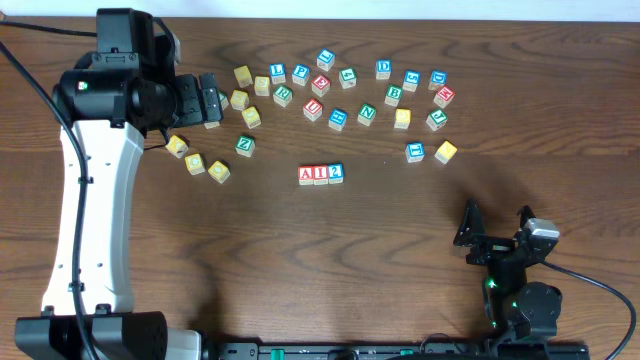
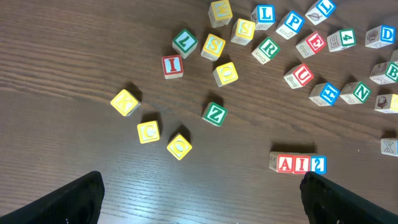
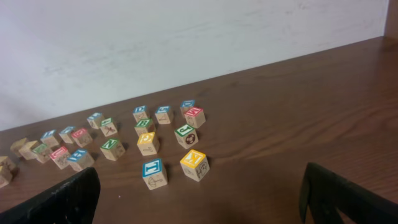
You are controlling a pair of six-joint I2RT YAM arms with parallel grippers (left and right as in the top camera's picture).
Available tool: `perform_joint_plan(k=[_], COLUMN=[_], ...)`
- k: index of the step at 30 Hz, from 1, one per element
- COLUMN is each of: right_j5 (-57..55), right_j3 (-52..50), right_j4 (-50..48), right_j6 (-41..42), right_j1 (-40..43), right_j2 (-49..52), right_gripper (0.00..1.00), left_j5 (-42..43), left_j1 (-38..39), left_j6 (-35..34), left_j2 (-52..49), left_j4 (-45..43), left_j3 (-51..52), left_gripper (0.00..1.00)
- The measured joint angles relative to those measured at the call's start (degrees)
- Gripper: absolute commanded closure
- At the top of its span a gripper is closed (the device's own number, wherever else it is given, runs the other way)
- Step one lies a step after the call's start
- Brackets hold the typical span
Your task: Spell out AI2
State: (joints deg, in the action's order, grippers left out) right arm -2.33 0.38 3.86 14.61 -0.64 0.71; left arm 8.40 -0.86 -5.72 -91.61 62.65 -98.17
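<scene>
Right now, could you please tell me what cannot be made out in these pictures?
Right wrist view: the AI2 row lies outside the frame, and the leftmost blocks are cut by the left edge.
Left wrist view: the block by the right edge is cut off, its letter partly lost.
Overhead view: the letter on the yellow block is too small to read.

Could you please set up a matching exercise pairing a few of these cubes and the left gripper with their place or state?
1 A cube
2 2 cube
3 Z cube
4 left gripper

a open
b right end of the row
c left end of the row
d apart from the row

Pairs: 1-c, 2-b, 3-d, 4-a
</scene>
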Motion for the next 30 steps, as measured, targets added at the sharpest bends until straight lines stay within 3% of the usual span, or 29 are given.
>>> perform_joint_plan(k=[17, 21, 30], right_j5=[0.0, 0.0, 0.1], right_j3=[0.0, 0.0, 0.0], right_j4=[0.0, 0.0, 0.0], right_j6=[0.0, 0.0, 0.0], right_j1=[0.0, 0.0, 0.0], right_j2=[0.0, 0.0, 0.0], right_gripper=[0.01, 0.01, 0.01], left_j5=[0.0, -1.9, -9.5], left_j1=[0.0, 0.0, -0.3], left_j6=[0.0, 0.0, 0.2], left_j2=[0.6, 4.4, 25.4], left_j4=[-0.2, -2.5, -19.2], left_j3=[1.6, 9.0, 33.4], left_gripper=[0.00, 0.00, 0.00])
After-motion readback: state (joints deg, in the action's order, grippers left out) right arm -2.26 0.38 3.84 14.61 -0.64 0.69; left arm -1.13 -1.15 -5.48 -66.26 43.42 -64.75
